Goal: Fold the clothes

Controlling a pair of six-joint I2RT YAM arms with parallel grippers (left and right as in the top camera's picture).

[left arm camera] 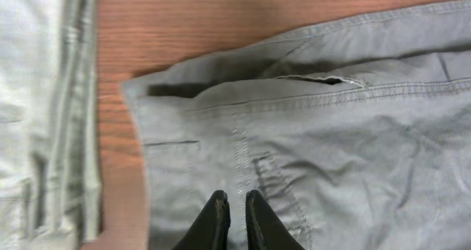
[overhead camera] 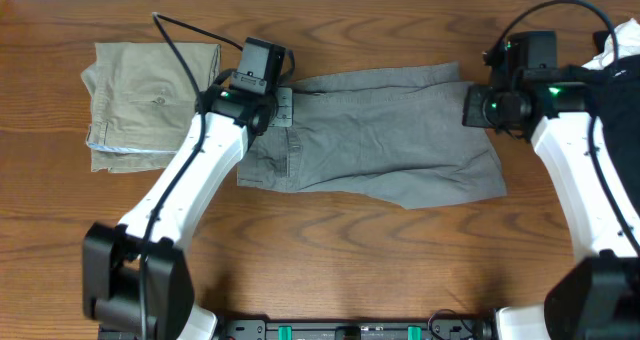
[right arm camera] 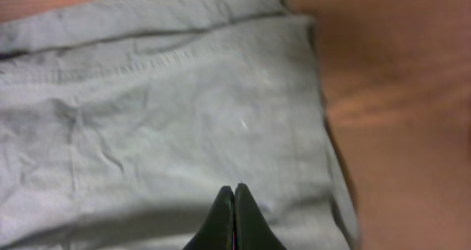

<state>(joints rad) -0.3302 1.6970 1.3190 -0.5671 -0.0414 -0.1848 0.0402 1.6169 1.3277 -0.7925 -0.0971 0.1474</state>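
Note:
The grey shorts (overhead camera: 390,130) lie flat and wrinkled across the middle of the table, with the waistband along the far edge. My left gripper (overhead camera: 262,92) is over the left end. In the left wrist view its jaws (left arm camera: 235,200) are almost shut, with only a thin gap, just above a seam of the shorts (left arm camera: 331,147), and the cloth is not lifted. My right gripper (overhead camera: 478,106) is over the right end of the shorts. In the right wrist view its jaws (right arm camera: 234,191) are fully shut above the flat cloth (right arm camera: 162,118) and hold nothing.
The folded khaki-beige trousers (overhead camera: 145,100) lie at the far left, close to the shorts; their edge shows in the left wrist view (left arm camera: 44,110). A white object (overhead camera: 622,42) sits at the far right edge. Bare wood (overhead camera: 350,260) lies in front of the shorts.

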